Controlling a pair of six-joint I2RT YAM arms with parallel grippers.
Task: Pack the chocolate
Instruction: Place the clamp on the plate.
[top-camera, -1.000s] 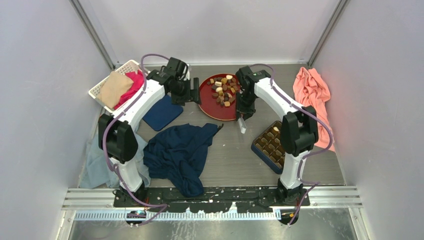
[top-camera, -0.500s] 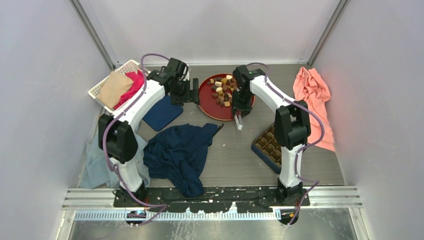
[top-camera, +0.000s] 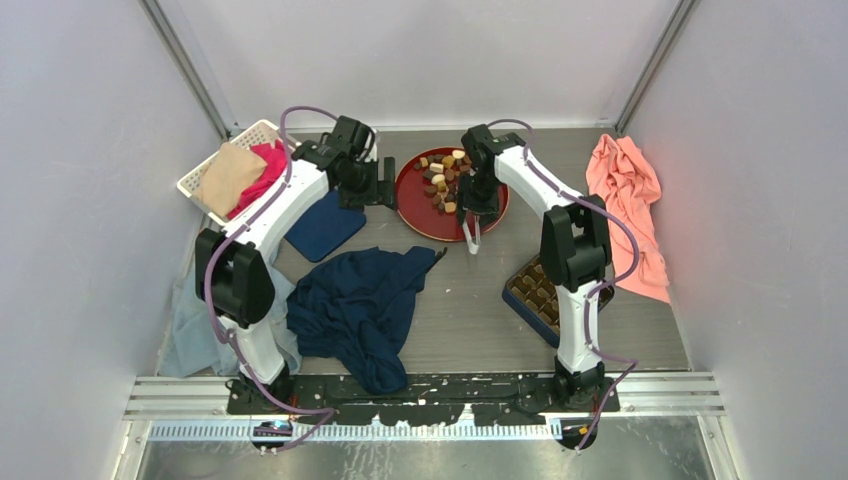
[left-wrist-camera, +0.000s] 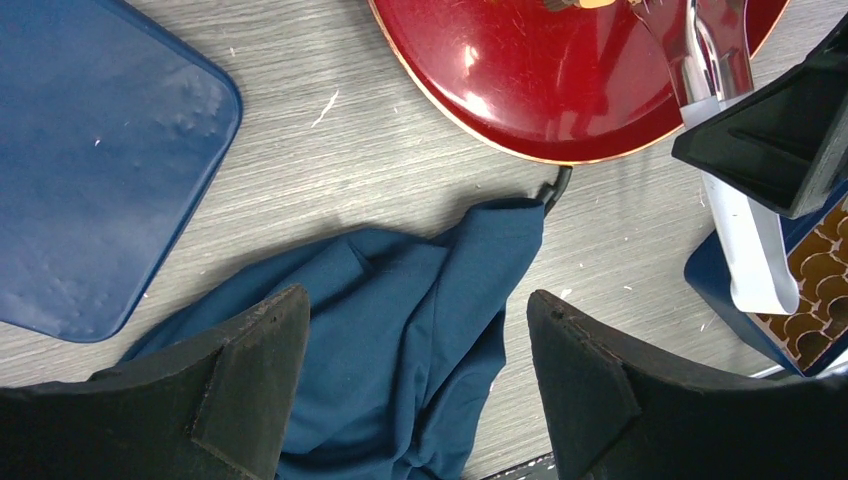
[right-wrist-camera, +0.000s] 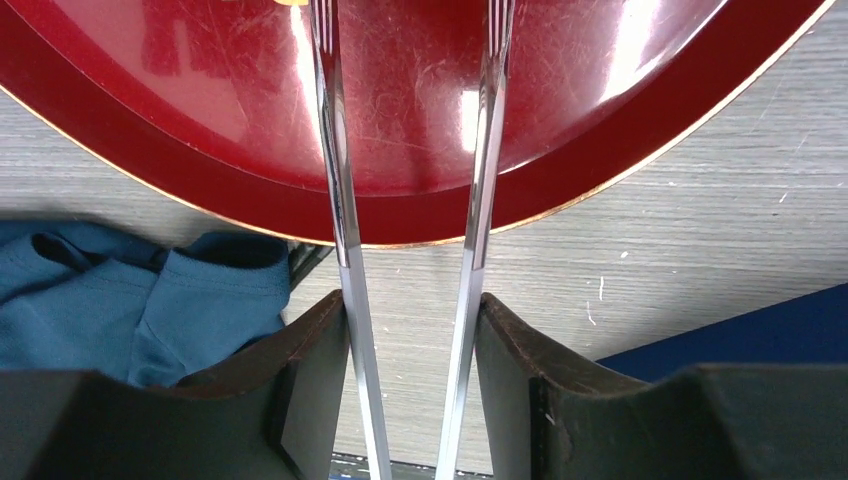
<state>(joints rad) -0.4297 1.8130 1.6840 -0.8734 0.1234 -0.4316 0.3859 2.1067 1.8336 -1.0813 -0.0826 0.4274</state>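
My right gripper is clamped on a pair of metal tongs. One finger presses each arm from the outside, so the jaws are closed in just as far as the tongs let them. The two arms run side by side with a gap between them, out over the near rim of the red tray. The tips run off the top of my wrist view, so I honestly can't tell if there's a piece pinched in there. From above, the pale back end of the tongs pokes out toward the near side, past the tray's edge. The chocolate sits in a loose heap of dark brown, light brown and cream pieces on the tray, toward the middle and far part, right beside my right wrist. My left gripper is spread wide with nothing in it, hanging by the tray's left edge. Through its jaws I'm looking down at a rumpled navy cloth, one corner of which reaches almost to the tray's near rim. Left of that cloth lies a flat blue pad with rounded corners. The navy box with its brown-lined compartments sits near-right of the tray, partly hidden under my right arm, and I can't tell which cells are filled. Further out on the grey table there's a white basket of tan and pink fabric at far left. A salmon cloth lies at the right, and a pale blue-grey cloth sits by my left base.
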